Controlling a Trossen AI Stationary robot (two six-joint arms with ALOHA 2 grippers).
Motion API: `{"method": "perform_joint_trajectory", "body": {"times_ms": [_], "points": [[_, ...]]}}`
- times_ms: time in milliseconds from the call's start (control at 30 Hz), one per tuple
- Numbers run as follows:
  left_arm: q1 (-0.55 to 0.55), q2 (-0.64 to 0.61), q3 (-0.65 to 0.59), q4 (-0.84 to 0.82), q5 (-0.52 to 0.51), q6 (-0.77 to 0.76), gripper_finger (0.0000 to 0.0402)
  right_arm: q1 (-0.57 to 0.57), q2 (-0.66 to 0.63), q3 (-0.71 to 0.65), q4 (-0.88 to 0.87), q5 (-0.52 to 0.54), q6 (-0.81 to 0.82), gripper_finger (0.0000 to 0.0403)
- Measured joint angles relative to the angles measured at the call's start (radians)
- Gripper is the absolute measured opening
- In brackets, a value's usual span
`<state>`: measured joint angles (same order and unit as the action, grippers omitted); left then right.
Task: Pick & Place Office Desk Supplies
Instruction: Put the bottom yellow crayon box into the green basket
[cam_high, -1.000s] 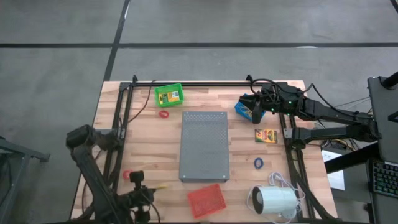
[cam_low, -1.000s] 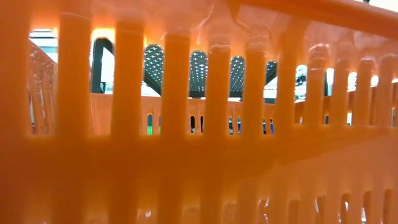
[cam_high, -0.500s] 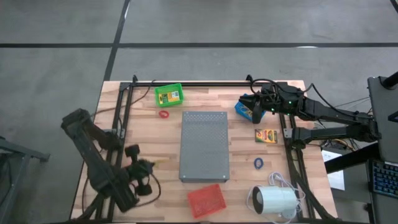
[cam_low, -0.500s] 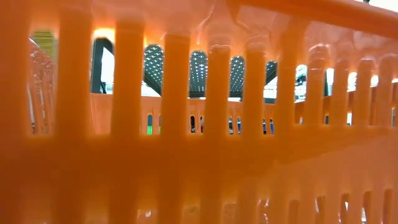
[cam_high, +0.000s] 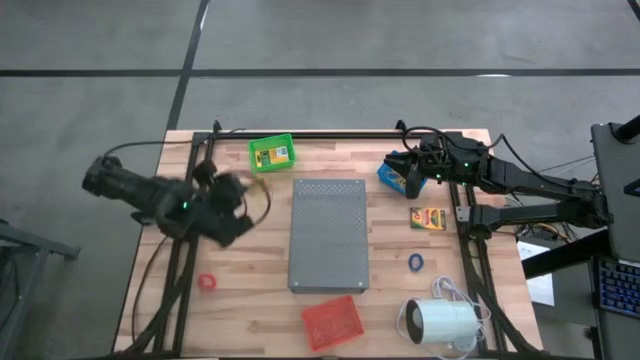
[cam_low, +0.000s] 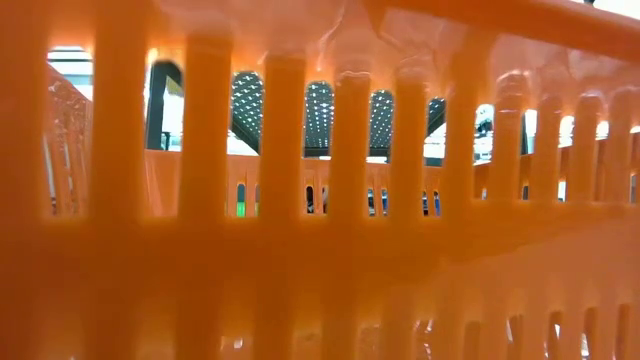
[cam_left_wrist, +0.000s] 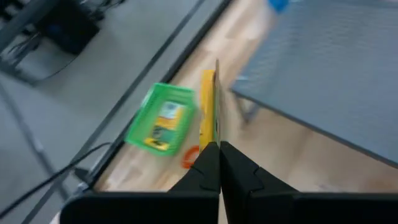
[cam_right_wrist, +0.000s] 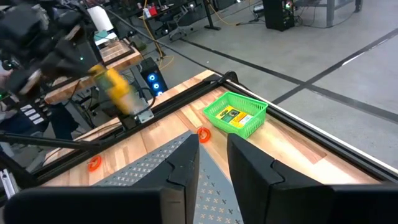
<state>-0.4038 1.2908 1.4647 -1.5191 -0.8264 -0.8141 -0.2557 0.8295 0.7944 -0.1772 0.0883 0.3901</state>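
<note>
The left gripper (cam_left_wrist: 215, 152) is in the air over the left part of the tabletop (cam_high: 250, 250), its jaws clenched edge-on upon a thin yellow crayon box (cam_left_wrist: 208, 106). It is near the green basket (cam_high: 272, 153), which already holds one crayon box (cam_high: 279, 155). The pinch takes only the lower end of the box, so a quick swing could let it pivot or slide out and fall beside the basket, perhaps onto the red ring (cam_high: 263, 184) just in front of it. Releasing too high could make it bounce off the rim.

The right gripper (cam_high: 408, 180) hangs over the blue basket (cam_high: 386, 174) at the far right. Its jaws stand slightly parted, with nothing visibly between them. Another crayon box (cam_high: 427, 218), a blue ring (cam_high: 415, 262) and a second red ring (cam_high: 207, 283) lie loose on the tabletop.
</note>
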Motion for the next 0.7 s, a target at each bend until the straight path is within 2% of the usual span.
{"method": "perform_joint_trajectory", "body": {"times_ms": [200,500,700], "points": [[0.268,-0.013,0.0,0.065,0.07,0.135,0.0002,0.0,0.0,0.0,0.0,0.0,0.0,0.008],[0.643,0.002,0.0,0.217,0.336,0.332,0.0002,0.0,0.0,0.0,0.0,0.0,0.0,0.0068],[0.817,0.039,-0.001,0.319,0.486,0.46,0.0002,0.0,0.001,0.0,0.0,0.0,0.0,0.0072]]}}
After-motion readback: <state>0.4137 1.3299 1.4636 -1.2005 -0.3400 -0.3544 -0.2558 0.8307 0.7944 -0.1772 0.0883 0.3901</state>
